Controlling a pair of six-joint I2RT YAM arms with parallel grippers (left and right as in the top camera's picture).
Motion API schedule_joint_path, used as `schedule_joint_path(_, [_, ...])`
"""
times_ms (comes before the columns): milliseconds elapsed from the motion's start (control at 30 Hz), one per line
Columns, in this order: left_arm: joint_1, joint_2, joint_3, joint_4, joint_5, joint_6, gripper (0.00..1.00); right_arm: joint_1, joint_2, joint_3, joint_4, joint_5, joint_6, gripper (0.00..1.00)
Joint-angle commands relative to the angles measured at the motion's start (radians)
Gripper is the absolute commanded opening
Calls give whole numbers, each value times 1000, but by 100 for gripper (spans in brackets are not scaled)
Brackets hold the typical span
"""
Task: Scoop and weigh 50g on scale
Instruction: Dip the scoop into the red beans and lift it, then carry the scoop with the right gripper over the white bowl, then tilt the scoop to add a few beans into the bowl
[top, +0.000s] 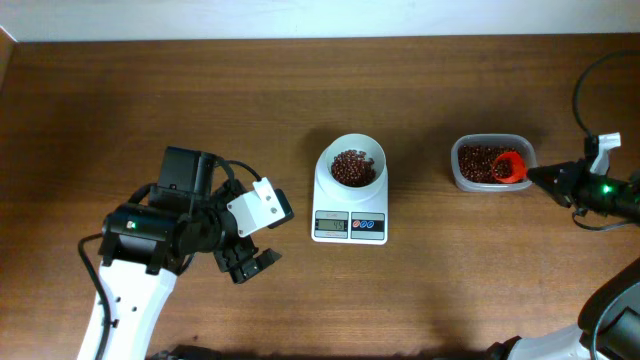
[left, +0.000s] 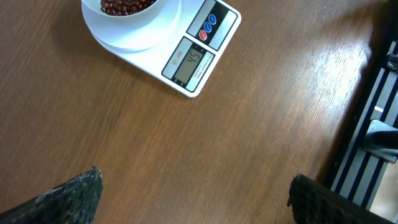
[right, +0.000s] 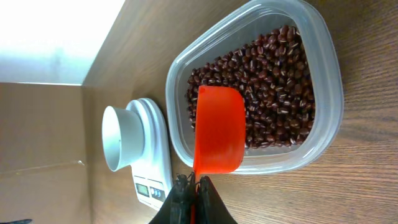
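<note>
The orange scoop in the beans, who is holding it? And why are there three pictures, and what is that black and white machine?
These are two robot arms at a wooden table. Each arm ends in a gripper, which is a pincer with two fingers. One picture looks down from above the table. The other two come from small cameras on the arms' wrists.

The right gripper is shut on the handle of the orange scoop. The scoop sits over the beans in a clear tub.

The black and white machine is the left arm. Its left gripper is open and holds nothing.

In the middle stands a white scale with a white bowl on it. Some beans are in the bowl too.
</note>
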Motion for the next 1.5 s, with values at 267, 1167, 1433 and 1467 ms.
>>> schedule_joint_path(267, [6,-9,-6,-2,18,8,99,56,8,-5,-22,-312,-5,4])
schedule_joint_path(1167, [6,-9,-6,-1,18,8,99,616,8,-4,281,-216,0,4])
schedule_joint_path(1433, [6,-9,-6,-1,18,8,99,739,8,-4,390,24,-5,4])
schedule_joint_path(1467, [6,-9,-6,-2,18,8,99,753,8,-4,395,53,-5,4])
